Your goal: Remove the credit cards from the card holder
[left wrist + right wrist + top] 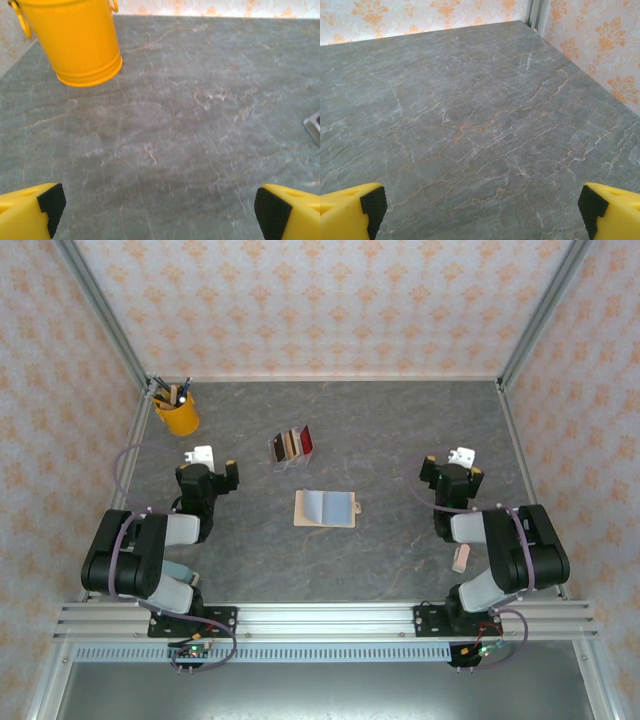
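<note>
We see the card holder (324, 508) lying open and flat near the middle of the bench (400, 430). Its blue-grey lining faces up and its small tab sticks out on the right side. The credit cards (293, 446) stand upright in a short row just beyond the card holder, slightly to its left and apart from it. Their dark brown, tan and dark red faces show side by side. From above we can see that a clear plastic stand props them up.

The left tool (211, 472) hangs over bare bench to the left of the card holder, well apart from it. Its jaws are spread wide with nothing between them. In its wrist view we see the black pads (50, 202) at the two lower corners, with only grey stone surface between. A yellow bucket (176, 412) holding pens (170, 392) stands in the far left corner of the bench, ahead and to the left of this tool.

The right tool (452, 473) sits to the right of the card holder, also well apart from it. Its jaws are likewise wide and empty, and its pads (372, 204) frame bare bench. It faces the far right corner.
</note>
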`<state>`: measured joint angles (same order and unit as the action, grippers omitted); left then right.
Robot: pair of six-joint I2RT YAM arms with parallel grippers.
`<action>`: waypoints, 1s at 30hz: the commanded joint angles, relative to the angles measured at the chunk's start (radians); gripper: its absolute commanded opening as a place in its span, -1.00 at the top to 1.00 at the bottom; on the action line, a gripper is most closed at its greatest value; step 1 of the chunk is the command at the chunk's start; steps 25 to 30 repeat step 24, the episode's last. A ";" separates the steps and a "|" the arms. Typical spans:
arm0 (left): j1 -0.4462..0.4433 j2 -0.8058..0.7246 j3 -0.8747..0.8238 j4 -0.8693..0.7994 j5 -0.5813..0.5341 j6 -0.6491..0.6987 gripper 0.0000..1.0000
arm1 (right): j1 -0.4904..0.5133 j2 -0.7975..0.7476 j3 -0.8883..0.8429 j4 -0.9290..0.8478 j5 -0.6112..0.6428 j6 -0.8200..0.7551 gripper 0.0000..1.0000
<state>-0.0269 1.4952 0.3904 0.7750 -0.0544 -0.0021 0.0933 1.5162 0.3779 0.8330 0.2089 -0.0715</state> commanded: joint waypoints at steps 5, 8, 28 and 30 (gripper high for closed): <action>-0.020 0.000 0.031 -0.025 -0.064 0.007 -1.00 | -0.009 0.008 0.025 -0.020 0.000 0.027 -1.00; -0.021 0.000 0.034 -0.028 -0.052 0.013 -1.00 | -0.009 0.008 0.026 -0.021 -0.001 0.026 -1.00; -0.021 0.003 0.034 -0.027 -0.041 0.014 -1.00 | -0.009 0.005 0.018 -0.012 -0.001 0.024 -1.00; -0.021 0.003 0.034 -0.027 -0.041 0.014 -1.00 | -0.009 0.005 0.018 -0.012 -0.001 0.024 -1.00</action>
